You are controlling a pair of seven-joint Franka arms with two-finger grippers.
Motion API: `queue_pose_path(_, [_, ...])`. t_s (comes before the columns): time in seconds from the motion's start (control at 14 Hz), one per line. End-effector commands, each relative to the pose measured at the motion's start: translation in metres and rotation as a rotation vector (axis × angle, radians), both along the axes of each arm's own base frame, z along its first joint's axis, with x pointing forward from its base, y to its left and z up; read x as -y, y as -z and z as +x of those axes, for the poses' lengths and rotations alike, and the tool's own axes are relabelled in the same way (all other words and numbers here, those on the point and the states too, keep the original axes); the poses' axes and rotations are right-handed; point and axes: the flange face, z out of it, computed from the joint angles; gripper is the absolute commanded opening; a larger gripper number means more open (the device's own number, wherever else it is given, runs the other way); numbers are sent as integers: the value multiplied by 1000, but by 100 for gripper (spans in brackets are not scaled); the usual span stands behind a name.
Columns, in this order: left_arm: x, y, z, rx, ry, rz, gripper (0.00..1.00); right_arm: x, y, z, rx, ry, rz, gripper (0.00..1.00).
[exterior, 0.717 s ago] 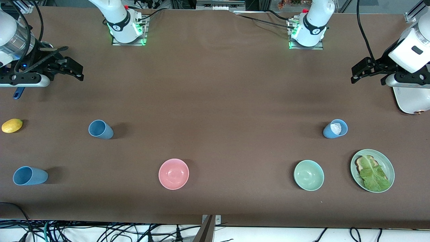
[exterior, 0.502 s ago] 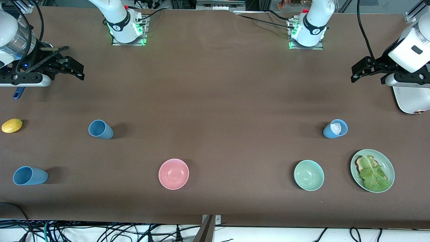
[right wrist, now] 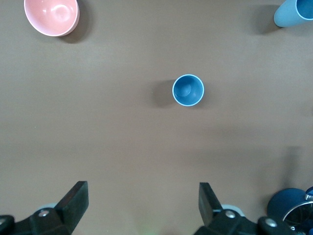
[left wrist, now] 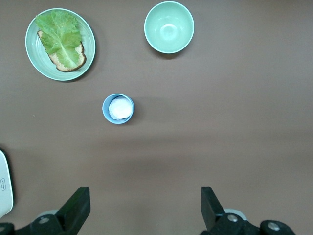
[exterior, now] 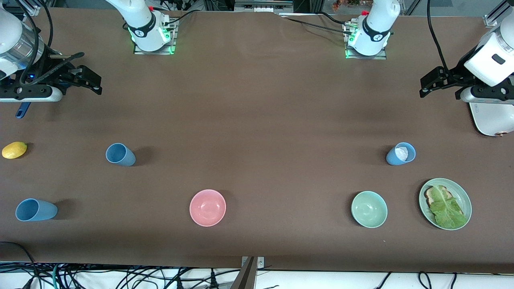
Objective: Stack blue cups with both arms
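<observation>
The right gripper (right wrist: 142, 205) hangs over the brown desk (right wrist: 112, 142) with its fingers (right wrist: 73, 198) spread wide and nothing between them. An upright blue cup (right wrist: 188, 90) stands on the desk. A second blue cup (right wrist: 293, 12) and a pink bowl (right wrist: 52, 16) show at the edges.

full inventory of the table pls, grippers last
blue cups: 3, light blue; two toward the right arm's end, one holding something white toward the left arm's end
pink bowl: 1, near the table's middle
green bowl: 1, pale green, beside the plate
plate: 1, pale green, with toast and lettuce
lemon: 1, yellow, right arm's end
white appliance: 1, under the left arm's wrist
right gripper: open, up in the air
left gripper: open, up in the air
</observation>
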Motion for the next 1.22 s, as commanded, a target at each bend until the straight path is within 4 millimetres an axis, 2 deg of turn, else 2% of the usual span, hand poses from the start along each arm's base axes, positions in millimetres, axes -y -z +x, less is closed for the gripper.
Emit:
queue_pose_path(0.0, [-4, -6, 2, -4, 22, 21, 100, -1, -6, 1, -11, 15, 12, 100])
queue_pose_path(1.15, [-5, -3, 3, -12, 28, 68, 100, -1, -6, 0, -17, 14, 11, 100])
